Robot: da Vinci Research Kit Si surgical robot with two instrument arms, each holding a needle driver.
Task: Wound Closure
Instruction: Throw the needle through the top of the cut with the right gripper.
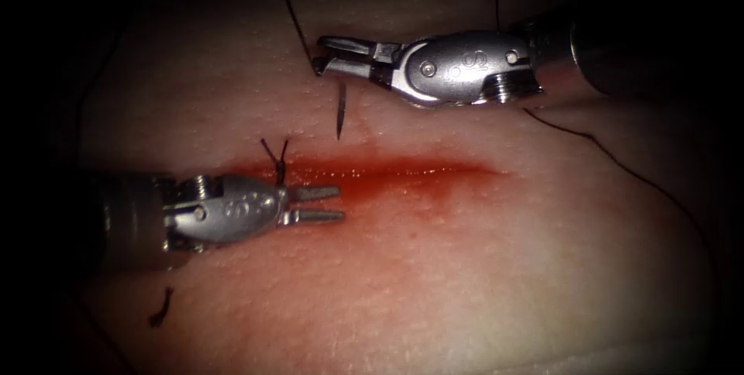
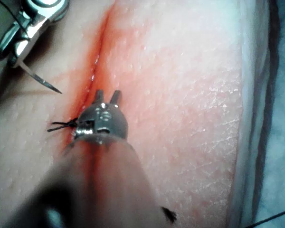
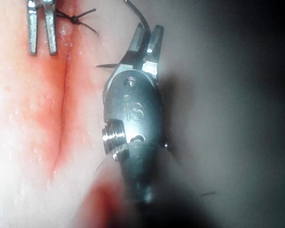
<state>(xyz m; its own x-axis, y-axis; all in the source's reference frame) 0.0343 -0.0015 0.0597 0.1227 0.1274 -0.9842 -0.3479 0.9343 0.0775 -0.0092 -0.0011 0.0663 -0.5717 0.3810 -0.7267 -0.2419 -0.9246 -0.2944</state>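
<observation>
Sitting w/ one knot tied at the left end of the cut, short tails sticking up; rest of the cut toward the right tissue edge lying open w/ red fluid along it, so judging approx. one stitch done, several left. Gripping the needle near its blunt end w/ right tool jaws pinched on it, point hanging clear above the tissue on the far side of the cut (not in the tissue). Trailing thread from the needle toward the far edge. Hovering left tool just beside the knot, jaws spread, holding nothing. Lying loose near the left near corner: a cut end of thread.
</observation>
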